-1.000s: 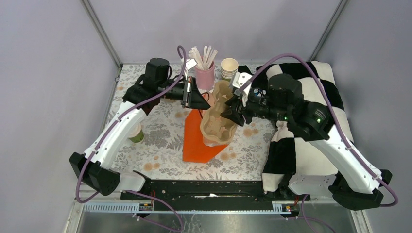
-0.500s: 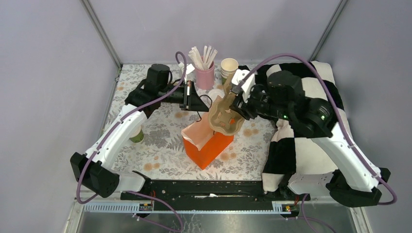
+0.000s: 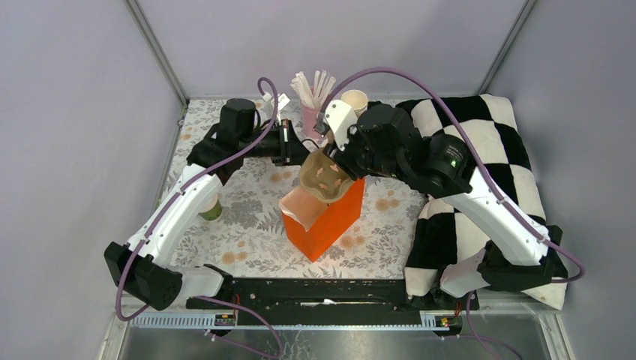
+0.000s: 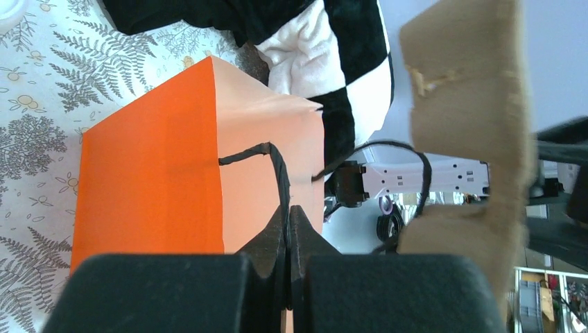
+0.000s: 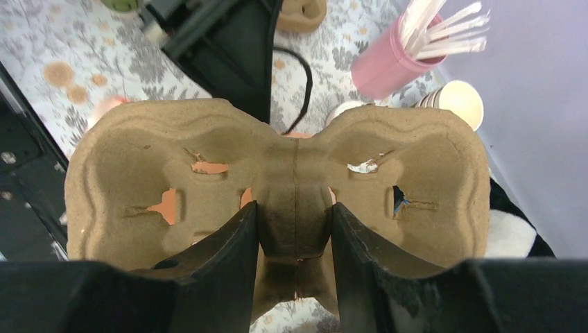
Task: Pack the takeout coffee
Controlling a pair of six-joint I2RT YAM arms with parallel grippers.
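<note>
The takeout coffee cup [image 3: 212, 209], green-sided, stands on the table at the left, half hidden behind my left arm. A bit of a white lid [image 5: 344, 111] shows past the carrier in the right wrist view. An orange paper bag [image 3: 324, 216] stands upright mid-table. My left gripper [image 4: 288, 209] is shut on its black cord handle [image 4: 277, 163]. My right gripper [image 5: 294, 229] is shut on the middle ridge of a brown cardboard cup carrier [image 5: 291, 173]. It holds the carrier [image 3: 325, 175] tilted over the bag's open top.
A pink cup of white sticks [image 3: 313, 111] and a stack of paper cups [image 3: 354, 100] stand at the back. A black-and-white checkered cloth [image 3: 480, 150] covers the right side. Another brown cardboard piece [image 5: 301, 14] lies behind the left gripper.
The bag went from lying flat to standing upright, lifted by its handle. My right arm swung left, keeping the carrier over the bag.
</note>
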